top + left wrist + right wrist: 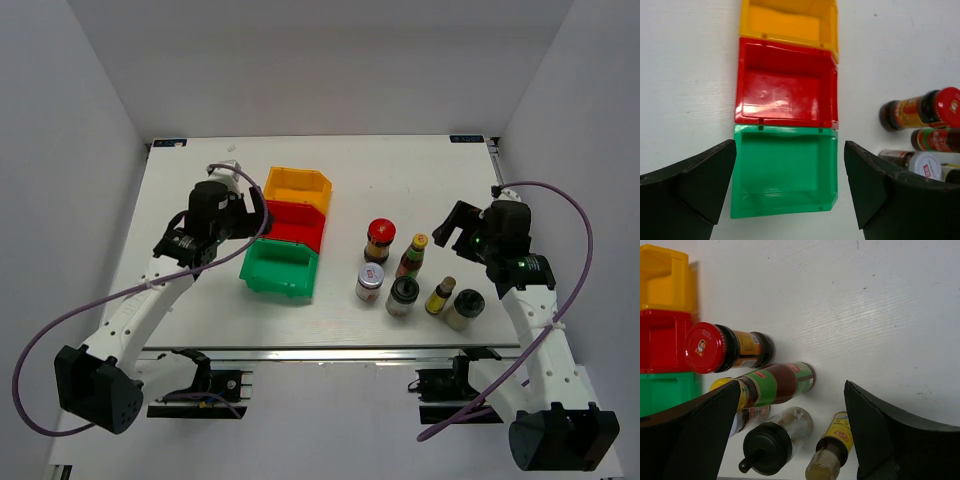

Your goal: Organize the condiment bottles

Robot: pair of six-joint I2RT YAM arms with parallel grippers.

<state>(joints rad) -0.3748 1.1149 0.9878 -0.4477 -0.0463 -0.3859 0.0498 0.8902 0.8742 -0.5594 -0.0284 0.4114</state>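
Six condiment bottles stand in a cluster right of centre: a red-capped jar (379, 240), a yellow-capped bottle with a green label (413, 256), a silver-capped jar (370, 282), a black-lidded jar (403, 296), a slim yellow-labelled bottle (440, 295) and another black-lidded jar (466, 308). My right gripper (455, 228) is open and empty, above and just right of the cluster. Its wrist view shows the red-capped jar (715, 347), the green-label bottle (775, 382) and a black-lidded jar (772, 440) under the open gripper (791, 405). My left gripper (258, 215) is open and empty over the bins.
Three plastic bins sit in a touching column left of the bottles: yellow (297, 187) at the back, red (293, 224) in the middle, green (280, 268) in front. All look empty in the left wrist view, where the open gripper (790, 165) frames the green bin (747, 200).
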